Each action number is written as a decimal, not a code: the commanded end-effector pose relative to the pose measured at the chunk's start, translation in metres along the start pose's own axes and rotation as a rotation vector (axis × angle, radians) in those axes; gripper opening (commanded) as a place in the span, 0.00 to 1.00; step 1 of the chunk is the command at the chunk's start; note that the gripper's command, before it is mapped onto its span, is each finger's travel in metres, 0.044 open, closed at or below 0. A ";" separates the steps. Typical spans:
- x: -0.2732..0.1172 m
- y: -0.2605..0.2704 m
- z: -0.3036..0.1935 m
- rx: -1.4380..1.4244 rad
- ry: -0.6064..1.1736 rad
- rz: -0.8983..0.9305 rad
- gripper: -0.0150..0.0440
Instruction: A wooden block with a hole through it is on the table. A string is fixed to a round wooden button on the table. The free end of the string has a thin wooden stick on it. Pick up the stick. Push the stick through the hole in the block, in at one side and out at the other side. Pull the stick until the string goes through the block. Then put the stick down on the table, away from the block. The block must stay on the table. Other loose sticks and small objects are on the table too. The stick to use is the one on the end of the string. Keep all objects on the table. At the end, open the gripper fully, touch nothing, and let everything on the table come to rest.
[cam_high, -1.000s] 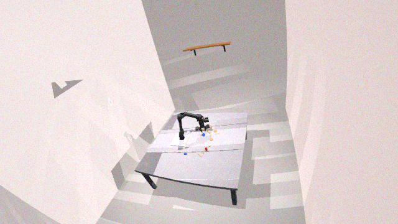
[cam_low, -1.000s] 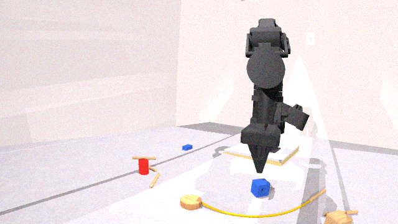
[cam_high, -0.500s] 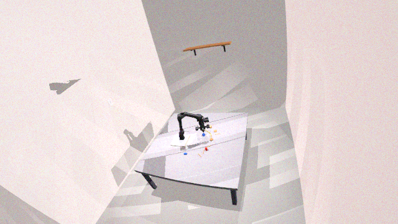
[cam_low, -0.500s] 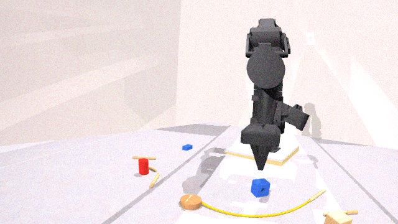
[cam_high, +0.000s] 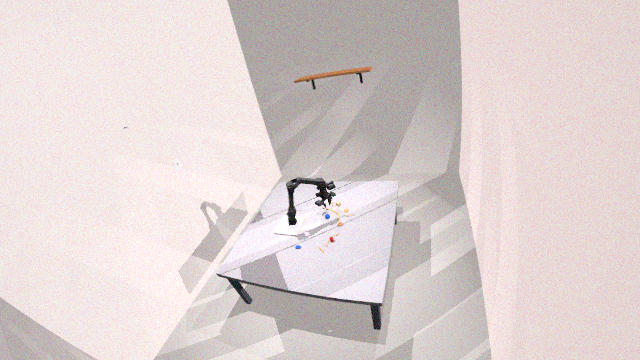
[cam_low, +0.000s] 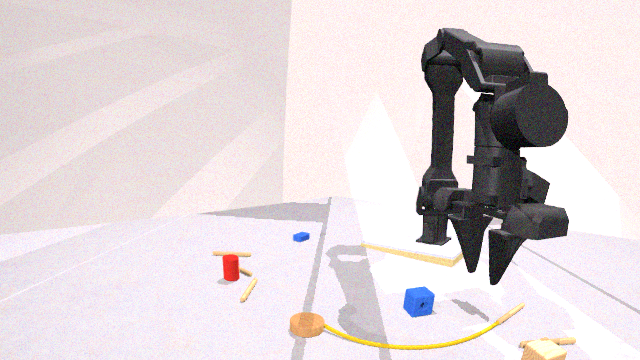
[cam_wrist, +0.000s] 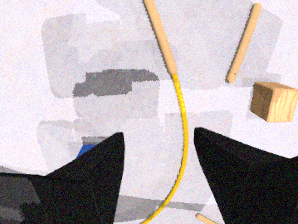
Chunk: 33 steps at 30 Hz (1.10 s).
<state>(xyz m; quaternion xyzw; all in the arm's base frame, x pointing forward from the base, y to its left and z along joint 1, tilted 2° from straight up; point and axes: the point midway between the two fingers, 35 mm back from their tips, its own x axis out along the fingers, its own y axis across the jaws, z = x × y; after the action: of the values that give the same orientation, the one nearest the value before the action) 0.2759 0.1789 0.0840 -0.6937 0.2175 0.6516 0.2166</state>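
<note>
The blue block stands on the table with a dark hole in one side; in the wrist view a finger hides most of it. The round wooden button lies on the table. From it the yellow string curves round to the thin wooden stick, which lies on the table. My gripper is partly open and empty, above the table between the blue block and the stick. In the wrist view the string passes below, between the fingertips.
A loose stick lies by a plain wooden cube, beyond the string's stick. A red cylinder stands among several loose sticks. A small flat blue piece lies farther off.
</note>
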 end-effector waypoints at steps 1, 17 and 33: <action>0.002 -0.017 0.035 -0.296 -0.014 0.007 0.79; 0.002 -0.017 0.035 -0.296 -0.014 0.007 0.69; 0.003 -0.017 0.035 -0.296 -0.014 0.007 0.46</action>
<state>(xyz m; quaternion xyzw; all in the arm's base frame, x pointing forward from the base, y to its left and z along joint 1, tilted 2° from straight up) 0.2579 0.2132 0.0803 -0.7139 0.1218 0.6801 0.1139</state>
